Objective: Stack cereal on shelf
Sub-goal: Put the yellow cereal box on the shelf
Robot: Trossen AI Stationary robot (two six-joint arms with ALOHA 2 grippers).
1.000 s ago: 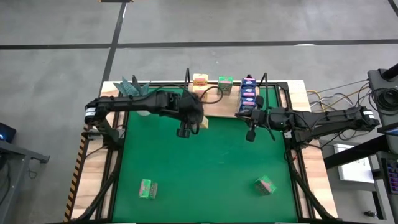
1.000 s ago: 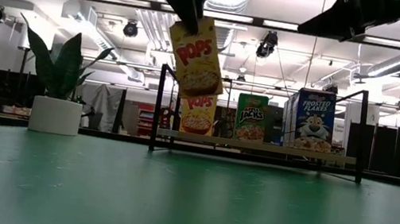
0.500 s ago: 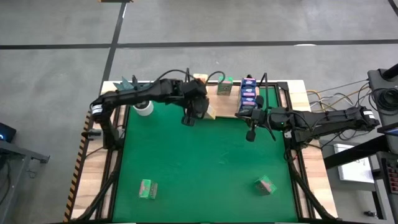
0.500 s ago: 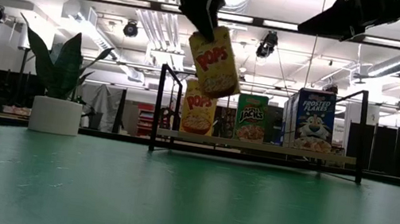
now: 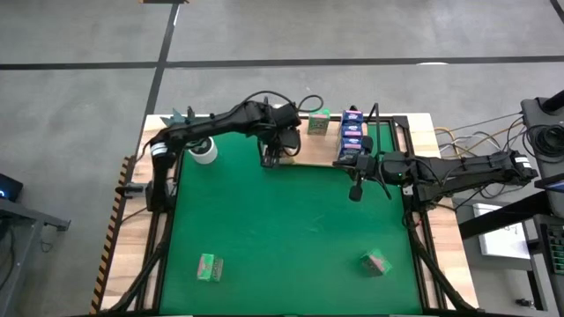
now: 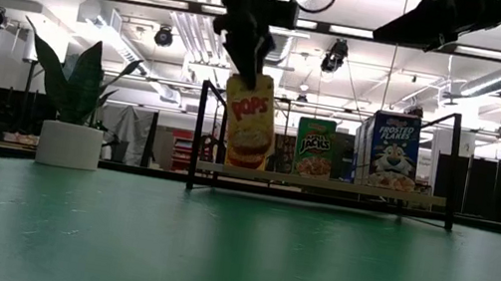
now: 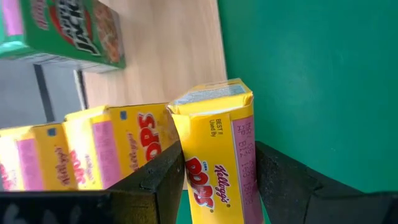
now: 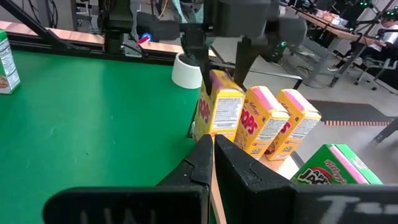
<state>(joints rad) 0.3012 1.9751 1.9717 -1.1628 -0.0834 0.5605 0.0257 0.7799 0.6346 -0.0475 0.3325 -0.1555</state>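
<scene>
My left gripper [image 5: 271, 157] is shut on a yellow-orange Pops cereal box [image 6: 249, 120] at the near left edge of the shelf [image 5: 310, 150], a light-brown board in a black wire frame. Two more yellow boxes [image 8: 280, 124], a green box [image 5: 319, 121] and blue boxes [image 5: 352, 134] stand on the board. Two green boxes [image 5: 210, 267] [image 5: 375, 261] lie on the green mat. My right gripper [image 5: 355, 190] is shut and empty, held above the mat just near of the blue boxes. My left gripper pinches the yellow box near its top end [image 6: 248, 82] between its two fingers [image 7: 163, 180], one on each broad face. The fingers come from above, pointing down. The box hangs nearly upright, its bottom end [image 7: 211, 99] at the board's near edge; I cannot tell whether it touches the board.
A white pot with a teal plant [image 5: 203, 151] stands at the mat's far left corner. The shelf's black posts [image 6: 198, 132] rise at its corners. The green mat [image 5: 291, 229] lies open between the arms and the two lying boxes.
My left gripper has carried the yellow box toward the table's far edge and down to the shelf's near left edge. The box, tilted before, now hangs nearly upright beside the yellow boxes on the board.
</scene>
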